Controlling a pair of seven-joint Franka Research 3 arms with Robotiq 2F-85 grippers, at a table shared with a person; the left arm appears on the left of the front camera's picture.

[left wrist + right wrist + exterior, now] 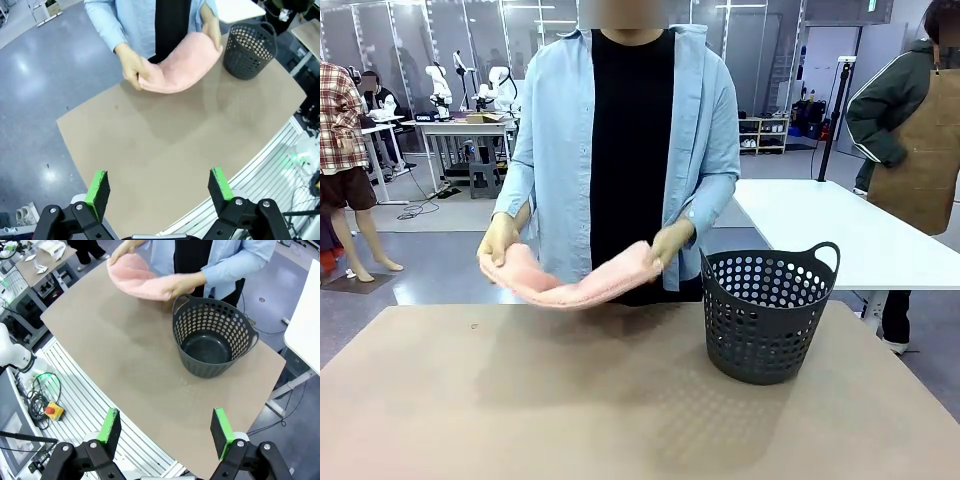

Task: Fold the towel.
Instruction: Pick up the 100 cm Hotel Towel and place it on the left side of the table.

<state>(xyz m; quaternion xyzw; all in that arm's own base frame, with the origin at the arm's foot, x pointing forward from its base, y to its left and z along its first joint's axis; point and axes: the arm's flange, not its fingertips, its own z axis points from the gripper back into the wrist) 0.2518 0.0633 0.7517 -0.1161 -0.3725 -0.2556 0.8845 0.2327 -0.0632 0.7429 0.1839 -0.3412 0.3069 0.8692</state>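
A person in a light blue shirt stands at the far side of the table [520, 400] and holds the towel [575, 280] by its two ends, one hand [501, 240] gripping the end toward the robot's left, the other hand [672, 243] the end beside the basket [765, 315]. The pink cloth is bunched lengthwise and sags in a shallow curve between the hands, low over the table's far edge; whether its middle touches the top cannot be told. The dark perforated basket stands upright on the table on the robot's right side, its near handle just beside the hand at that end of the towel. Both robot tools hang back over the near side, well apart from cloth and basket. The left gripper [158, 182] has its green-padded jaws spread wide and grasps nothing. The right gripper [165, 424] is likewise released, jaws apart, above the table edge nearest the basket.
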